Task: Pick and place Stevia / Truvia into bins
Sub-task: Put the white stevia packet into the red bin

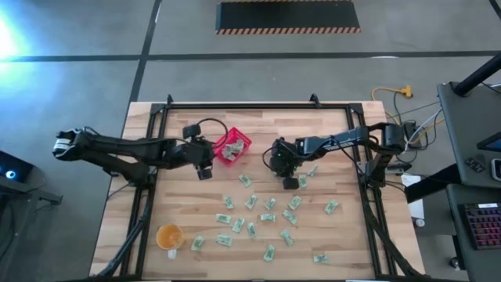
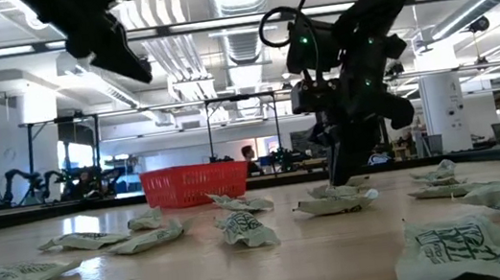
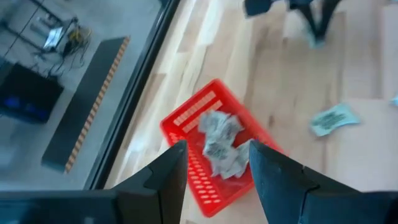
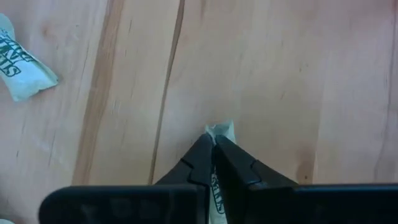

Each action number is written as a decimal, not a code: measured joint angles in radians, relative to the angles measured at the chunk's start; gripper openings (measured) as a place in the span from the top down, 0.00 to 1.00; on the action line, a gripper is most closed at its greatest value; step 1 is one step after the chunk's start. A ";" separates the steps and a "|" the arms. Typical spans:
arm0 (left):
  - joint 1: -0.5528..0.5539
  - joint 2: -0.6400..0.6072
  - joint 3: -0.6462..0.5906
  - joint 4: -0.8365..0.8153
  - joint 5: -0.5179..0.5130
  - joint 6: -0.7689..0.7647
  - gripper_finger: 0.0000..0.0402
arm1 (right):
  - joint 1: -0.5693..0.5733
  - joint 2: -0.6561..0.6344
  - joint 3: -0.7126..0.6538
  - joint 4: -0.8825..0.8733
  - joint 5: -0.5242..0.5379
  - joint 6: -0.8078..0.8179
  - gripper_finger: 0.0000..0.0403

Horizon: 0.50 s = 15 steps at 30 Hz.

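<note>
arms: two, dark, slender, jointed
cable: black loop above right arm [image 2: 378, 7]
fingers [image 3: 158, 180]: black, wedge-shaped

Between your two hands lies a bare strip of the pale wooden counter [image 1: 329, 133], free to cross toward the small square red plastic basket [image 1: 233, 146]. Your left hand [image 1: 205, 160] hangs just beside that basket, crowding one side. The right hand [image 1: 290, 178] sits low on the counter. Nearer the front, the scattered pale green-and-white paper packets [image 1: 258, 215] clutter the wood (gaps are narrow), and an orange round cup [image 1: 169, 236] blocks the front left corner.
</note>
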 joint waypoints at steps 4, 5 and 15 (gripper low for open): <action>-0.047 -0.016 0.000 0.001 0.000 -0.003 0.61 | 0.006 -0.011 0.027 0.004 0.003 -0.034 0.98; -0.058 -0.016 0.000 0.001 0.001 -0.004 0.61 | 0.009 -0.014 0.036 0.004 0.003 -0.049 0.98; -0.106 0.067 -0.003 0.001 0.245 -0.072 0.61 | 0.020 -0.042 0.094 0.202 0.006 -0.284 0.98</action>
